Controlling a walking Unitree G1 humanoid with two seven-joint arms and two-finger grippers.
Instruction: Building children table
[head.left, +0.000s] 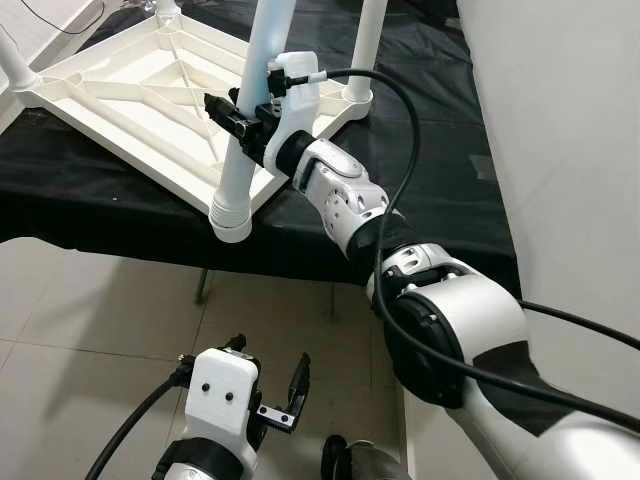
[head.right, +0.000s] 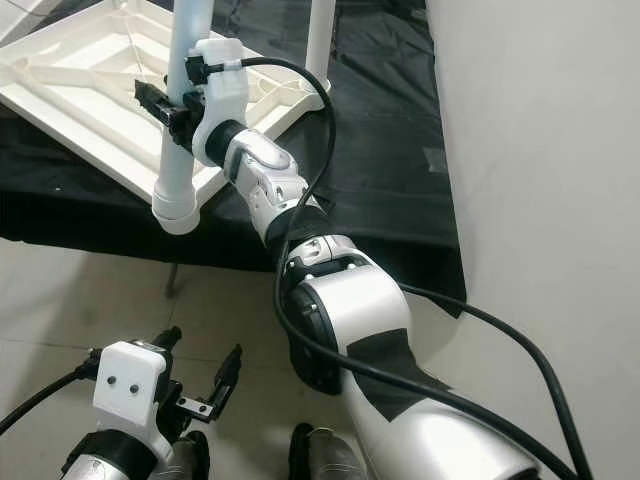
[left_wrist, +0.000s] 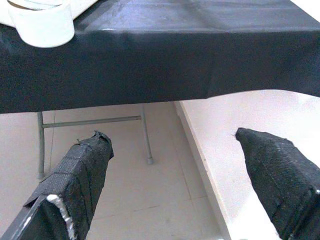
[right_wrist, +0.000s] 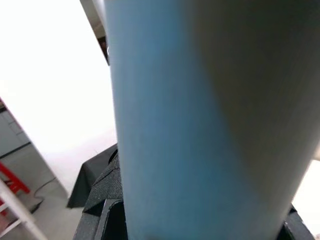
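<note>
At far left we see the white tabletop (head.left: 150, 90) lying upside down on the black-draped desk (head.left: 430, 150), its ribbed underside facing up and its near corner reaching the desk's front edge. Lower left, our left gripper (head.left: 270, 385) hangs low over the tiled floor (head.left: 90, 310), in front of and below the desk edge; its two black fingers (left_wrist: 80, 175) stand spread apart and hold nothing. The left wrist view looks under the desk edge toward a folding metal frame (left_wrist: 90, 122) and catches the white socket collar (left_wrist: 42, 22) of the near corner.

Moving right, the pale blue leg (head.left: 255, 110) stands nearly upright in that corner collar, its long axis running up from the tabletop and tilted slightly away from vertical. Our right gripper (head.left: 228, 117) is clenched around the leg partway up its length, approaching from the right with the forearm stretched across the desk; the right wrist view shows the blue tube (right_wrist: 200, 120) pressed close between the black pads.

Further right, a second leg (head.left: 368, 45) is already upright in the next corner.

We judge the step in hand to be seating the blue leg in its socket. The governing relation is the leg's axis against the collar's: the push should run straight down along the tube, and the right arm, already on it, is far nearer than the left.
</note>
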